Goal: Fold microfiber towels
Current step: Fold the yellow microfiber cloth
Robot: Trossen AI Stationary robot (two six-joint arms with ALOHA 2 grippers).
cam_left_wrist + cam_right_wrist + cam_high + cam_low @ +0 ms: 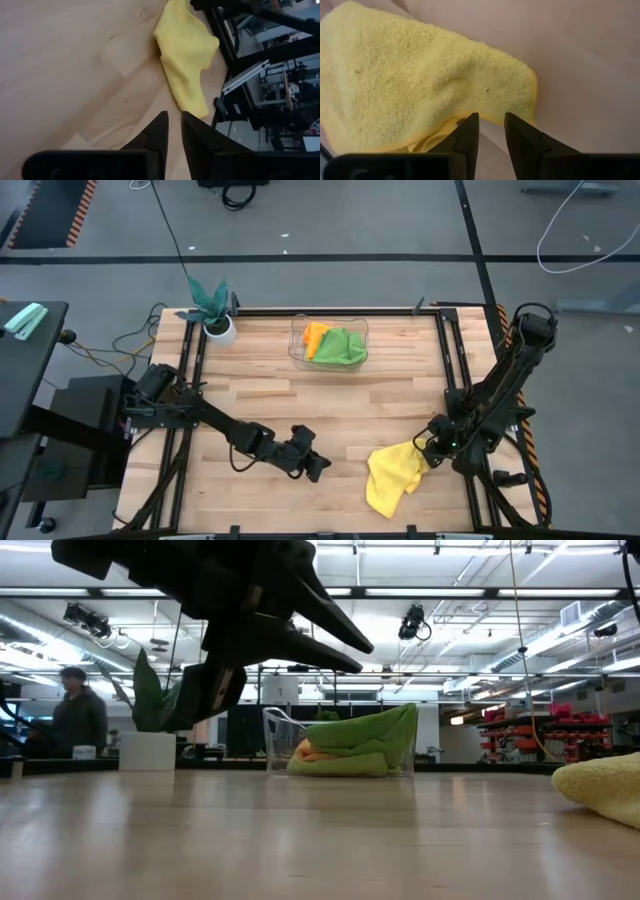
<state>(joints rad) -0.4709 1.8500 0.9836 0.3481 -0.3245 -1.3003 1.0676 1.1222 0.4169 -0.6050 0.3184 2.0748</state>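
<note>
1. the right end effector (487, 131) sits low at the near right part of the counter (300, 405), its fingers parted by a narrow gap with nothing between them, their tips right at the edge of the yellow towel (415, 80).
2. the left end effector (318, 470) hangs above the counter near the front middle, pointing toward the yellow towel (392, 475) but apart from it; its fingers stand slightly apart and hold nothing.
3. in the low view the left end effector (355, 652) shows dark and high above the wood, with its two fingers spread a little toward the tips.
4. the yellow towel (187, 55) lies crumpled in a loose heap on the front right of the counter, one end reaching toward the front edge, the other end next to the right end effector (432, 448).
5. a clear bin (297, 345) stands at the back middle of the counter. it holds an orange towel (314, 335) and a green towel (342, 347), bunched together; the green one rises above the rim in the low view.
6. a plant in a white pot (220, 330) stands at the back left, well apart from the bin.
7. a person (78, 720) shows far off in the room behind the counter in the low view.
</note>
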